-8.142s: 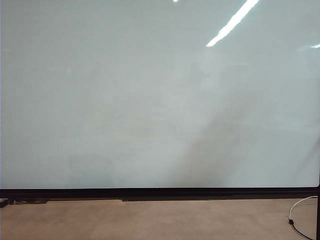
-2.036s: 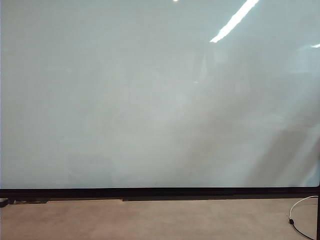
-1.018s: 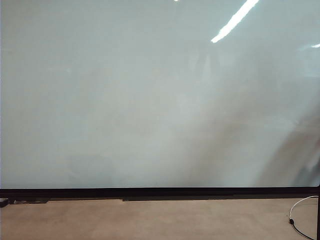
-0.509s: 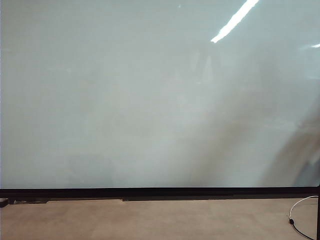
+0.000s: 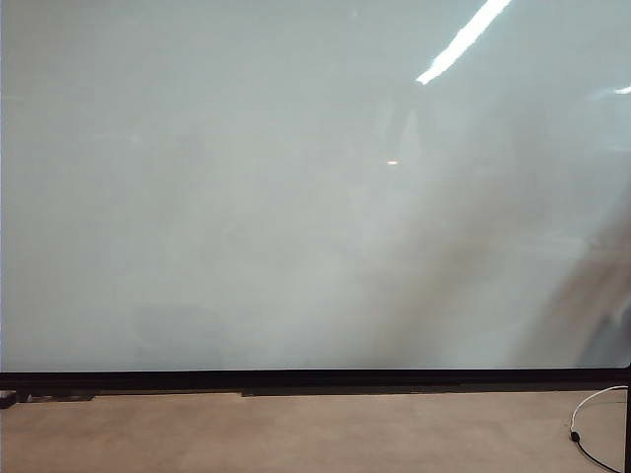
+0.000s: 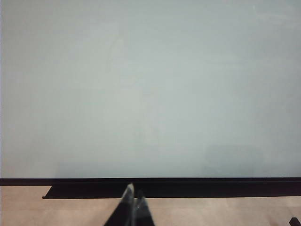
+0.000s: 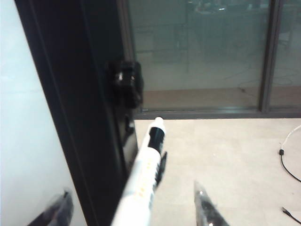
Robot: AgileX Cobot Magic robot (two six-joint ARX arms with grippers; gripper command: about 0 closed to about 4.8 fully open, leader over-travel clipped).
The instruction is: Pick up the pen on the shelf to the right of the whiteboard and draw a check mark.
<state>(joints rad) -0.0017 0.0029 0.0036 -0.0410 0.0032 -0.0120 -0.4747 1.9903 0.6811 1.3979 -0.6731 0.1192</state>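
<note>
A darker arm reflection has spread over the whiteboard's (image 5: 296, 197) right edge, the right gripper (image 7: 134, 209) spread wide astride the pen (image 7: 141, 183) without touching, left gripper (image 6: 133, 209) pressed together.

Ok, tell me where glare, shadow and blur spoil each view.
Exterior view: ceiling-light glare streak and a grey shadow on the whiteboard. Left wrist view: evenly lit, shut left gripper blurred. Right wrist view: pen soft between the open right gripper fingertips.
</note>
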